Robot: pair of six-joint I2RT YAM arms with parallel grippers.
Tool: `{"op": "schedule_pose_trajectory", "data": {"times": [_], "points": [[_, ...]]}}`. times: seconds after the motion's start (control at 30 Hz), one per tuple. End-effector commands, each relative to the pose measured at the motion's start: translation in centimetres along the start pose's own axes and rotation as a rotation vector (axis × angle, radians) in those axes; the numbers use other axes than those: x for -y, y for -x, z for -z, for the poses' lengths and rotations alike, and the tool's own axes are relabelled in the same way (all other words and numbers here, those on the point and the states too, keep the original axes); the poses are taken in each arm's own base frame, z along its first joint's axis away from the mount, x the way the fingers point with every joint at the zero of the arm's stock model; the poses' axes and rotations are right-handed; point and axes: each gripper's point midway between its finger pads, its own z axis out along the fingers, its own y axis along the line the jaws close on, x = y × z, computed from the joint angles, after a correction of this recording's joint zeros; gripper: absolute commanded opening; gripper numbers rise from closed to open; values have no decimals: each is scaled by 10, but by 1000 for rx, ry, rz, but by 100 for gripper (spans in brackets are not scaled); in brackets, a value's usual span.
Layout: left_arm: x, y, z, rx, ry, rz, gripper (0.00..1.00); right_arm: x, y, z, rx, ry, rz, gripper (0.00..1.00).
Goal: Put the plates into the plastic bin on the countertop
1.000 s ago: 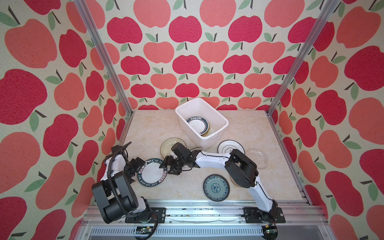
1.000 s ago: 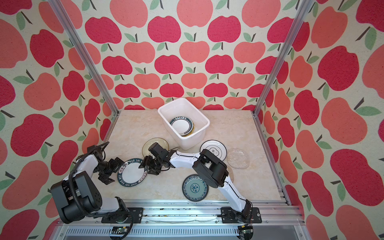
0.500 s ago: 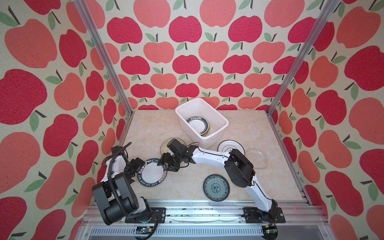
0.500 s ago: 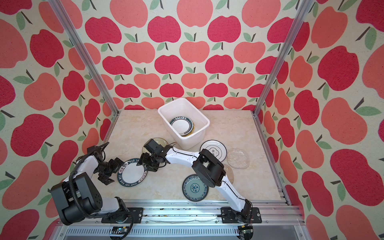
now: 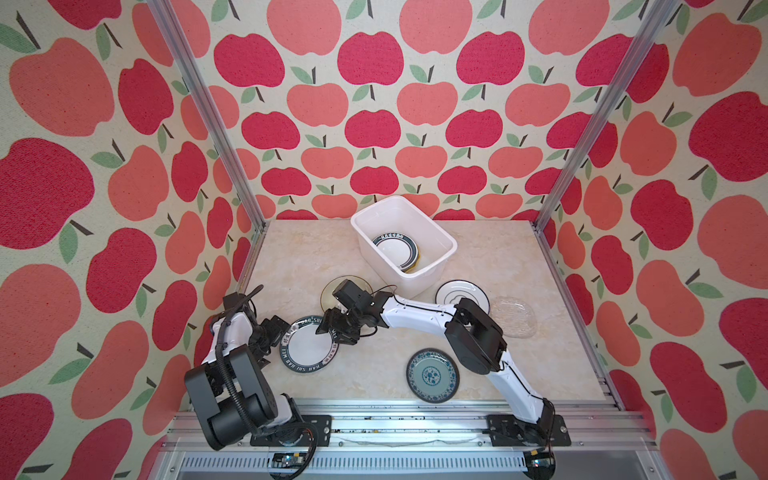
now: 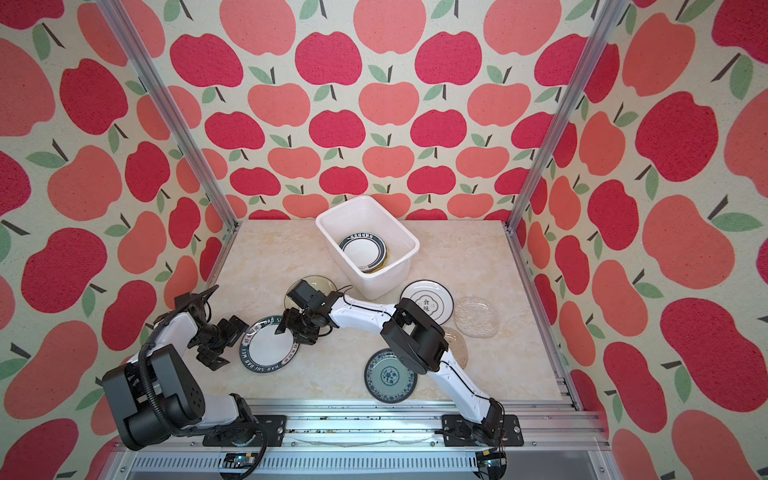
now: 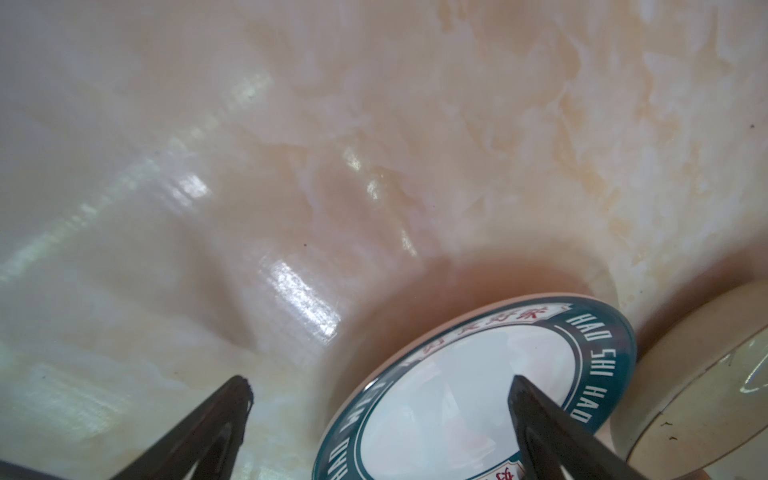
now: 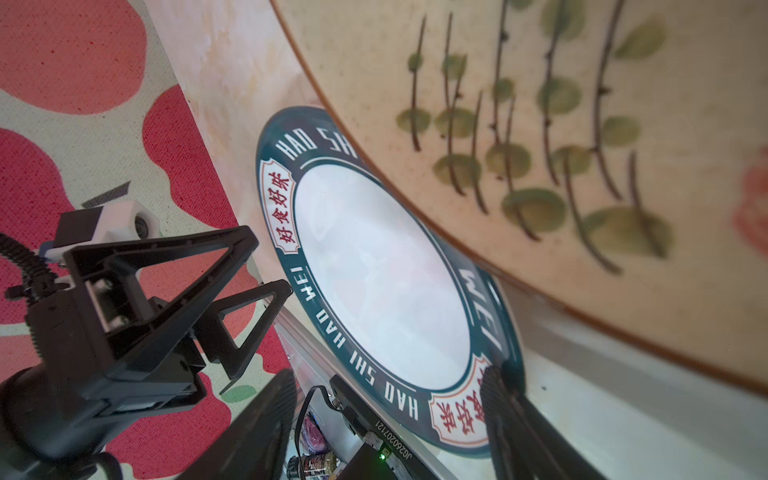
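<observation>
Two tools are flanking the lettered plate, lying near-left on the counter. The left tool is gaping at its left edge. The right tool, fingers apart, is touching its far-right rim. The plastic bin is sitting far-right of it.

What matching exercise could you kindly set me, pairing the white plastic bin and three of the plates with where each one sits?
Things:
1. white rectangular plastic bin
2. round blue-patterned plate
3. clear glass plate
4. round white plate with a dark lettered rim, flat on the countertop

Places:
A. nearest the countertop's front edge
B. between the left gripper and the right gripper
C. farthest back
D. farthest right

Pairs: 1-C, 2-A, 3-D, 4-B
</observation>
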Motion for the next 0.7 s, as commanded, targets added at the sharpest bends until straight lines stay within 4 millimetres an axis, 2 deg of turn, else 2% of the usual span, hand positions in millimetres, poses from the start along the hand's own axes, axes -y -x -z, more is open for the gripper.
{"op": "schedule_pose_trajectory", "data": {"times": [0.0,0.23,0.53,0.67], "points": [[-2,2,-1,9,1,6,99,8,1,16,52,-46,7,74],[3,4,-1,16,-27,2,99,2,2,28,81,-54,37,74],[7,-2,-3,11,-45,-31,99,10,6,55,167,-86,27,74],[6,-5,-6,-5,-33,-34,99,17,4,48,138,-97,3,75]]}}
